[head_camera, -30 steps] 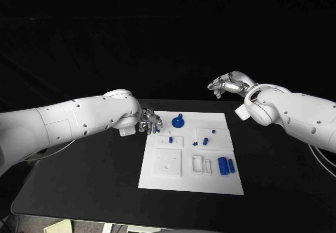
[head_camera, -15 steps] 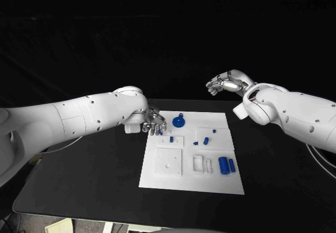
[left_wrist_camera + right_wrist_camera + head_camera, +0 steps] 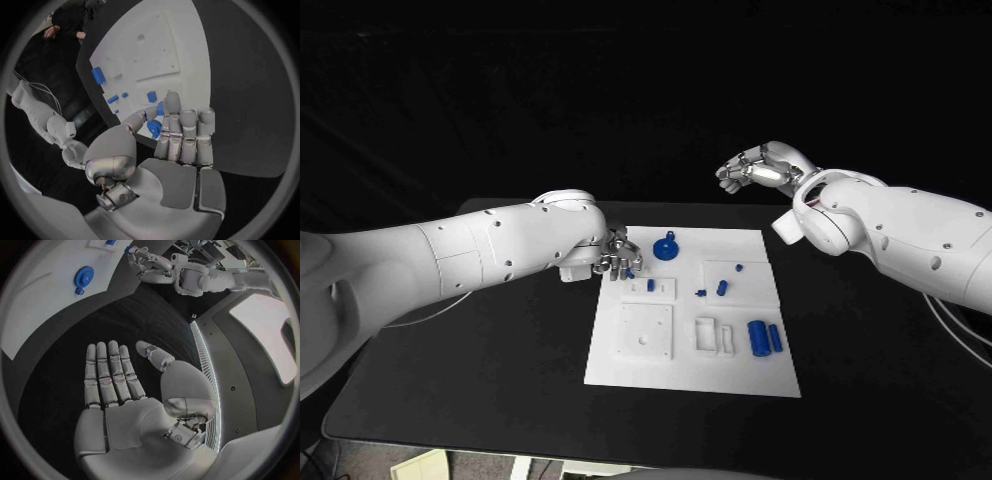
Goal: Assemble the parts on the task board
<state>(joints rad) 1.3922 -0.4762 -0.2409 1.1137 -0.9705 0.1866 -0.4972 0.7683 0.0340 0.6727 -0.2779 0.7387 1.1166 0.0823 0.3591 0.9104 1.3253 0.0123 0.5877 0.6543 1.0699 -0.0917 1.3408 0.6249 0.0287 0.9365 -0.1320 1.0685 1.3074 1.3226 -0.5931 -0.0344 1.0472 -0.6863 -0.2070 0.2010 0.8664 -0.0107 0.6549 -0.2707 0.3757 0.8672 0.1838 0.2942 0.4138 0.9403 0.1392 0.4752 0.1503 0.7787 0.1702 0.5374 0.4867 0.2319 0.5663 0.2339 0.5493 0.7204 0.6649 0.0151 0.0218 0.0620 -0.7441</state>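
Silver left hand point(image 3: 613, 256), mid-frame, pinches a small blue part point(image 3: 154, 127) over the white task board point(image 3: 639, 365); silver right hand point(image 3: 759, 168), upper right, is spread and holds nothing.

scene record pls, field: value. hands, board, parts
left hand: at the far left corner of the board, pinching a small blue part
right hand: raised beyond the board's far right corner, fingers apart, holding nothing
task board: white plate, middle of the black table
round blue part: on the board's far edge, near the left hand
two blue cylinders: side by side at the board's right edge
small blue pieces: mid-board, right of centre
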